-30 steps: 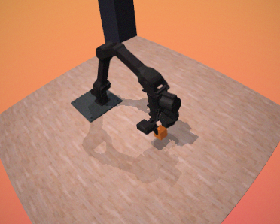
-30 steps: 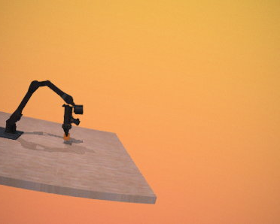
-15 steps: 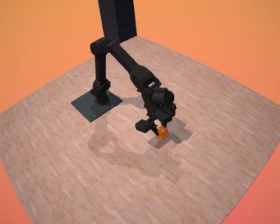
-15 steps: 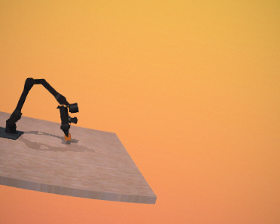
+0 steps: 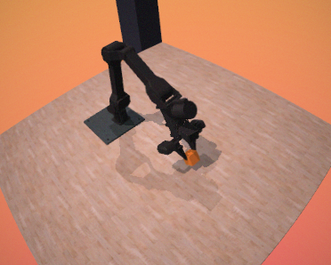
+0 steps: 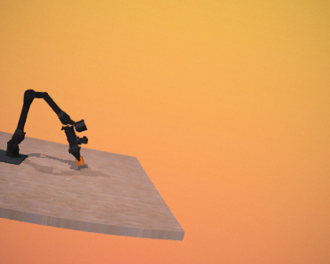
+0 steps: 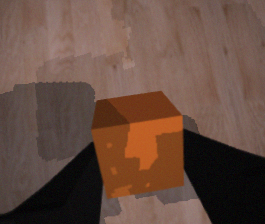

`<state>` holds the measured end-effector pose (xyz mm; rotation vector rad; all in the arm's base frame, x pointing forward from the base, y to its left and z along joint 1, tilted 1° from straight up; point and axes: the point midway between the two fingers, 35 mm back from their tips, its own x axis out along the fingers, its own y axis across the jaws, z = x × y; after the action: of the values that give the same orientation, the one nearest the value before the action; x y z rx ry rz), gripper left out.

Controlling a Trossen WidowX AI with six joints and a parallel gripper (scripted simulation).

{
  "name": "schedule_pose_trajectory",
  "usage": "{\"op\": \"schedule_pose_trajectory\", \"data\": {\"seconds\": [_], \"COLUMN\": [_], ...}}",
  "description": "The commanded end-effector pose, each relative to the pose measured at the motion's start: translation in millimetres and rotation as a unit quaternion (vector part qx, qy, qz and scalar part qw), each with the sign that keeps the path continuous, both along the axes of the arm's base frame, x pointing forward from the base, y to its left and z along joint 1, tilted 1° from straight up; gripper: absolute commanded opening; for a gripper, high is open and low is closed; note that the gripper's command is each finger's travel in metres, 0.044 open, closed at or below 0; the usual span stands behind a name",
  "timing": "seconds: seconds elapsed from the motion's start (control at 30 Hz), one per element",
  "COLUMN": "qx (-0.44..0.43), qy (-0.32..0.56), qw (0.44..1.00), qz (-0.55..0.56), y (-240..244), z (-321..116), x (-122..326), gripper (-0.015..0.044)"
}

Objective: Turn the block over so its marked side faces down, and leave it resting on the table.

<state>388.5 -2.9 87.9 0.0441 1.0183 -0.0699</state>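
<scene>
An orange block is held between the two black fingers of my gripper. The gripper is shut on it and leans at a slant, and the block is tilted with it. The block looks a little above the wooden table, with shadow close beside it. In the wrist view two orange faces show, with patches of light and shade. No clear mark shows on them, and the sides against the fingers and the underside are hidden.
The arm's dark base plate sits on the table behind the gripper. A dark pillar stands beyond the table's back corner. The table's edges lie well away from the block.
</scene>
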Motion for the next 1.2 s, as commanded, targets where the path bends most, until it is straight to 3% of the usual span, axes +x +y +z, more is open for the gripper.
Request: {"op": "schedule_pose_trajectory", "data": {"seconds": [0.0, 1.17], "qx": [-0.003, -0.023], "qy": [-0.015, -0.265], "qw": [1.000, 0.964], "qz": [-0.002, -0.003], "y": [-0.8, -0.8], "z": [0.4, -30.1], "x": [0.5, -1.0], "gripper": [0.0000, 0.0000]}}
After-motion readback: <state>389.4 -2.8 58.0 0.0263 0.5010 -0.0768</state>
